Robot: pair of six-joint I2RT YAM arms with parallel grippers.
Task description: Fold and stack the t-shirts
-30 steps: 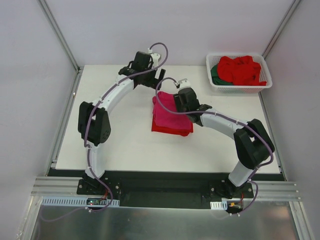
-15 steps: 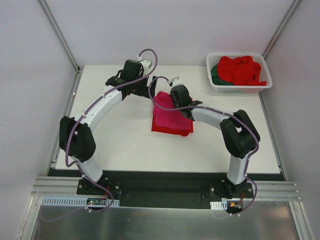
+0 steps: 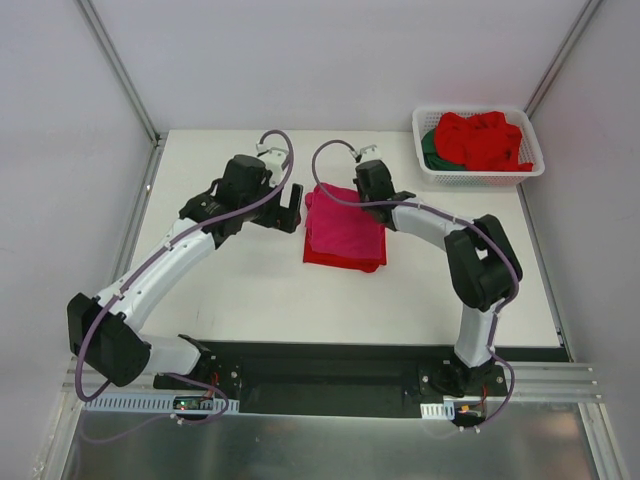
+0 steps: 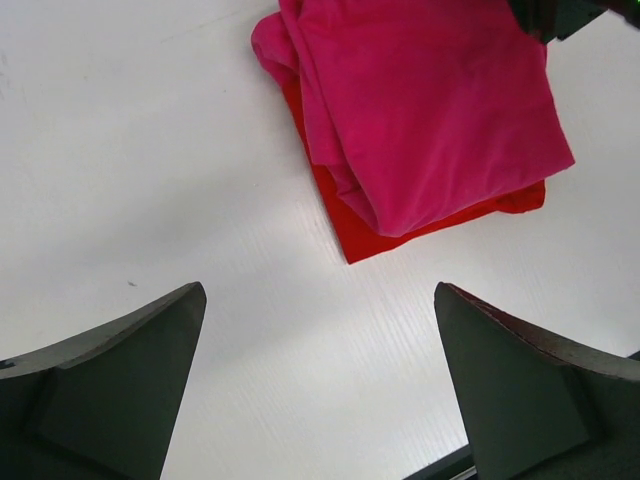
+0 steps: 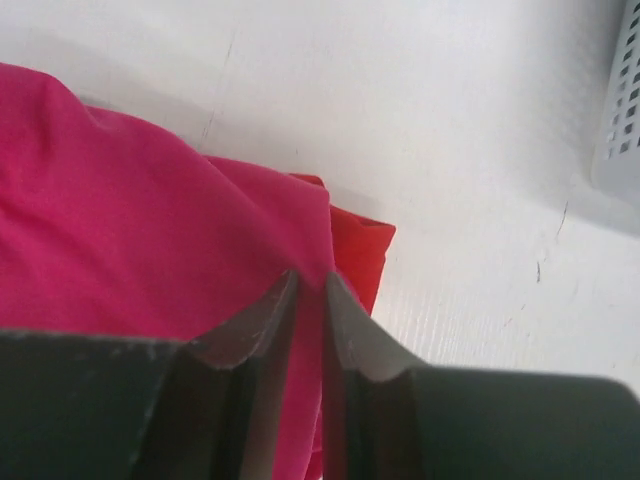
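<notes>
Top external: white basket [image 3: 432,172] at far right holds bunched red t-shirts [image 3: 485,140] and a green t-shirt [image 3: 428,150]. Folded magenta t-shirt [image 3: 345,225] tops a folded red t-shirt [image 3: 340,260] mid-tabletop [image 3: 230,290], long axis near-far. Right tool [image 5: 311,280] pinches its far edge; left tool [image 4: 318,290] gapes beside.

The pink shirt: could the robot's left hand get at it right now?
Probably yes. The left hand hangs open just beside the pink shirt, with only bare table between; the right hand pinches its far edge.
</notes>
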